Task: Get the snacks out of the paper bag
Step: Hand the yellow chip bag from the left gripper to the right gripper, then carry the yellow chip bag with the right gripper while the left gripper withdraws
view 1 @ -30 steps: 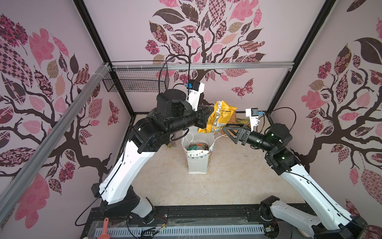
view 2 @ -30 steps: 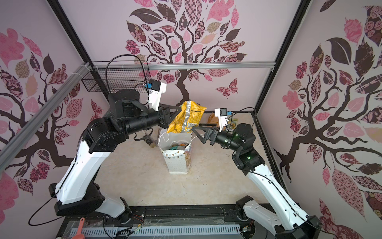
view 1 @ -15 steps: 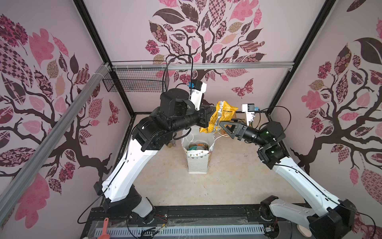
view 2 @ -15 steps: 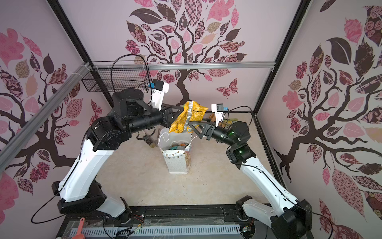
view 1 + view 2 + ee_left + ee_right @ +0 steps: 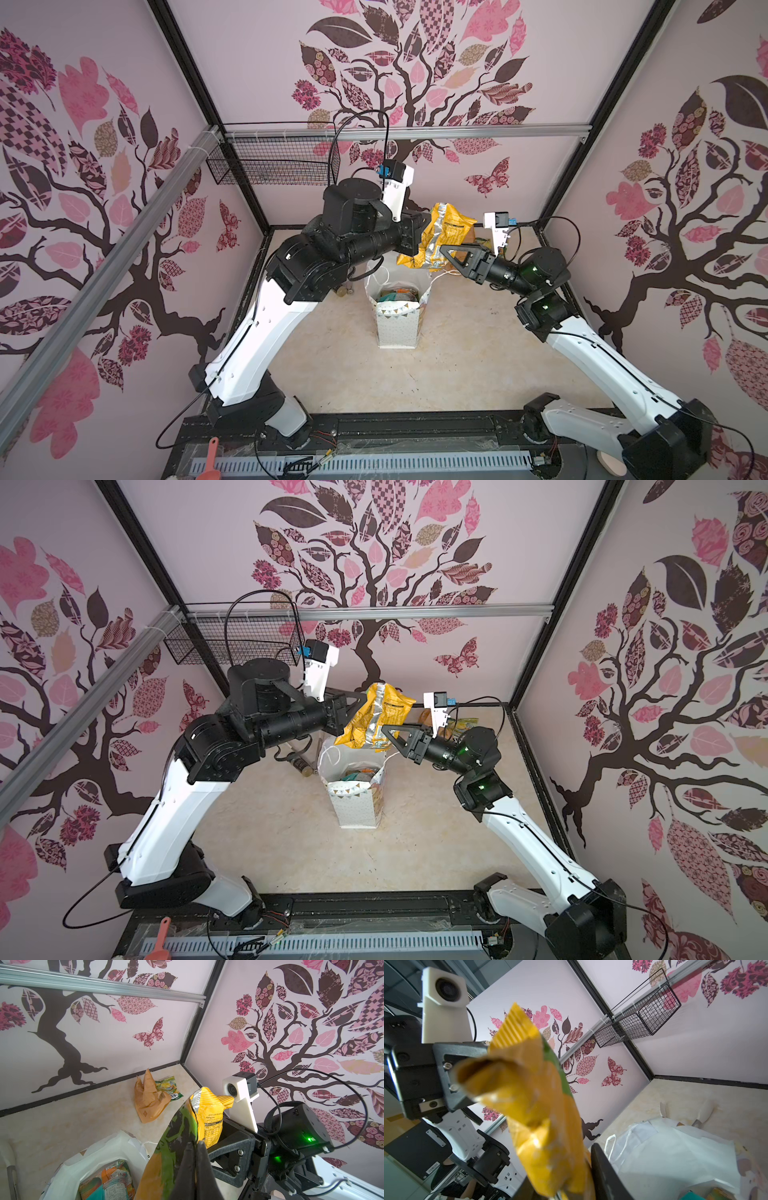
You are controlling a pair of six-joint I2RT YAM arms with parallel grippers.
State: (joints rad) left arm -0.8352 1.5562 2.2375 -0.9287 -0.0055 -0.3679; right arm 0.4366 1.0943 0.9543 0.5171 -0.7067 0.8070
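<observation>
1. My left gripper (image 5: 195,1147) is clamped shut on the mustard-yellow packet (image 5: 442,239). I pinch it by one side so it hangs in the air just above the mouth of the paper bag (image 5: 397,328), clear of the cord handles
2. My right gripper (image 5: 449,253) sits at the packet's lower part, its jaws standing either side of the foil. I cannot tell whether they pinch it or only bracket it
3. I judge this to be a hand-over. One green-and-yellow packet (image 5: 169,1087) lies on the table (image 5: 457,365) in the far right corner, against a crumpled tan paper (image 5: 148,1101). That corner is on my right arm's side, so that arm seems better placed to carry this one there
4. The bag stands upright mid-table with its mouth open. The remaining snacks (image 5: 110,1180), orange and teal among them, lie inside, so several are not yet out
5. The foil is glossy and crinkly, so it may slide in a light grip. My left should let go only once my right holds firmly, or the packet could drop straight back into the bag
</observation>
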